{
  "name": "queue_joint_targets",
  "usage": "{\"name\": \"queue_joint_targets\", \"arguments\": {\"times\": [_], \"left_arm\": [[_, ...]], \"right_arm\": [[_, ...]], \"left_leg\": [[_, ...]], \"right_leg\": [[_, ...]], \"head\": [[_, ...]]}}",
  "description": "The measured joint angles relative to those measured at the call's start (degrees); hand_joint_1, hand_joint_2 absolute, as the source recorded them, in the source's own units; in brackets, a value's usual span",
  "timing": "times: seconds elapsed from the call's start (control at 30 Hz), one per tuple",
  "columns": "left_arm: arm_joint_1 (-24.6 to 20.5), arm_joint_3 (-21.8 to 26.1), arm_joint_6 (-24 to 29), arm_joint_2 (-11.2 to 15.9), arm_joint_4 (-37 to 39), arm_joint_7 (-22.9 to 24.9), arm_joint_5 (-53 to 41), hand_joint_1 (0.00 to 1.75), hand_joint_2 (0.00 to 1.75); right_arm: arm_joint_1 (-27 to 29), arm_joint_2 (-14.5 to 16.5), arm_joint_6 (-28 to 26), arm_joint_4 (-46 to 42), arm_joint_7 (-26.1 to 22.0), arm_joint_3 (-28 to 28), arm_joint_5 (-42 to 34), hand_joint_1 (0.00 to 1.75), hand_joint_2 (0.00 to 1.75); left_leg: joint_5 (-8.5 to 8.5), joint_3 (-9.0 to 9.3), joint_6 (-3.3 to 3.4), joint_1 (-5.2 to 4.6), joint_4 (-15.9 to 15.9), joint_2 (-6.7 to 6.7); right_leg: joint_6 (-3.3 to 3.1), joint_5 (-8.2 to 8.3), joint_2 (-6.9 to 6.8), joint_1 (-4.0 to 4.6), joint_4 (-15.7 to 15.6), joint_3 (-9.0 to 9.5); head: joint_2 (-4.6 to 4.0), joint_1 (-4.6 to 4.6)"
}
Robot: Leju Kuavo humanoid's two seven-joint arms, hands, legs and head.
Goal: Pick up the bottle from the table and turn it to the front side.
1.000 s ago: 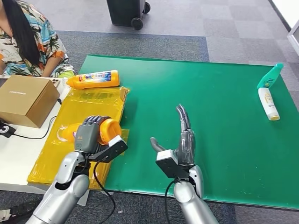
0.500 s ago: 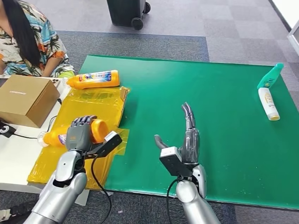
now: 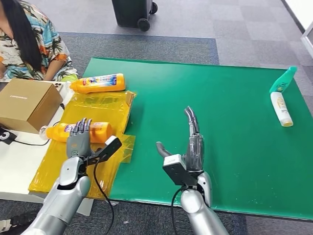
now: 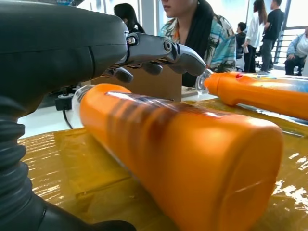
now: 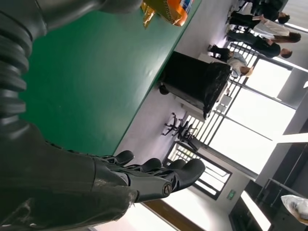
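Note:
An orange bottle (image 3: 97,130) lies on its side on the yellow plastic sheet (image 3: 107,110), its clear cap toward the white table. My left hand (image 3: 78,140) stands just in front of it, fingers straight and level, holding nothing. In the left wrist view the bottle (image 4: 174,159) lies close under my fingers (image 4: 171,49), with a gap between them. My right hand (image 3: 191,147) hovers open over the green mat (image 3: 229,147), fingers straight (image 5: 156,175).
A second orange bottle (image 3: 99,83) lies at the sheet's far edge. At the mat's right end lie a white bottle (image 3: 281,108) and a teal one (image 3: 283,79). A cardboard box (image 3: 27,104) sits on the white table, a seated person (image 3: 29,39) behind it.
My left hand has set the orange bottle down on the yellow sheet and opened its fingers off it. The right hand has stayed nearly still.

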Motion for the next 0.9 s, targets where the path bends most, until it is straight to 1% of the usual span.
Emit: {"name": "queue_joint_targets", "arguments": {"times": [0.37,0.47,0.53,0.6,0.67,0.77,0.83,0.87,0.9], "left_arm": [[0.01,1.29,3.56,-1.41,1.24,-2.49,-1.40,0.00,1.75],[0.34,1.56,7.18,-1.84,0.85,-4.94,-0.43,0.00,1.75],[1.42,1.75,11.71,-2.50,-1.17,-9.39,3.58,0.00,1.75],[3.27,1.73,16.33,-3.26,-5.30,-15.62,10.23,0.00,1.75],[5.30,1.55,19.61,-3.94,-10.59,-22.22,17.35,0.00,1.75],[8.28,1.41,21.27,-5.07,-18.92,-34.58,29.96,0.00,1.75],[10.17,1.29,21.16,-5.87,-24.15,-43.70,41.34,0.00,1.75],[10.95,1.18,20.82,-6.15,-26.46,-47.54,47.29,0.00,1.75],[11.34,1.11,20.65,-6.27,-27.61,-49.50,50.46,0.00,1.75]], "right_arm": [[-0.26,-0.08,0.00,0.00,0.02,1.26,-0.22,0.00,1.75],[-0.31,-0.08,0.00,0.06,-0.28,1.46,-0.09,0.00,1.75],[-0.32,-0.08,0.00,0.20,-1.04,1.48,0.18,0.00,1.75],[-0.33,-0.07,0.00,0.50,-2.20,1.39,0.30,0.00,1.75],[-0.34,-0.05,0.00,0.97,-3.46,1.25,0.28,0.00,1.75],[-0.40,0.02,0.00,1.85,-5.10,1.04,-0.01,0.00,1.75],[-0.46,0.09,0.00,2.46,-6.28,0.93,-0.59,0.00,1.75],[-0.48,0.13,0.00,2.72,-6.90,0.87,-0.97,0.00,1.75],[-0.50,0.14,0.00,2.85,-7.24,0.85,-1.19,0.00,1.75]], "left_leg": [[0.00,0.00,0.00,0.00,0.00,0.00],[0.00,0.00,0.00,0.00,0.00,0.00],[0.00,0.00,0.00,0.00,0.00,0.00],[-0.02,-0.01,0.01,0.00,0.00,0.00],[-0.04,-0.02,0.01,0.00,0.00,0.00],[-0.07,-0.03,0.01,0.00,0.00,0.00],[-0.08,-0.03,0.00,0.00,0.00,0.00],[-0.08,-0.03,0.00,0.00,0.00,0.00],[-0.08,-0.03,0.00,0.00,0.00,0.00]], "right_leg": [[0.00,0.00,0.00,0.00,0.00,0.00],[0.00,0.00,0.00,0.00,0.00,0.01],[0.00,0.00,0.00,0.00,0.00,0.01],[0.00,-0.01,0.00,0.00,0.00,0.00],[0.01,-0.02,0.00,-0.01,0.00,0.00],[0.00,-0.03,0.00,0.00,0.00,0.00],[-0.01,-0.04,0.00,0.00,0.00,0.00],[-0.01,-0.04,0.00,0.00,0.00,0.00],[-0.01,-0.04,0.00,0.00,0.00,0.00]], "head": [[0.00,-0.01],[-0.01,-0.01],[-0.01,-0.01],[0.00,0.01],[-0.01,0.00],[-0.01,0.00],[-0.01,0.01],[-0.01,0.00],[-0.01,0.00]]}}
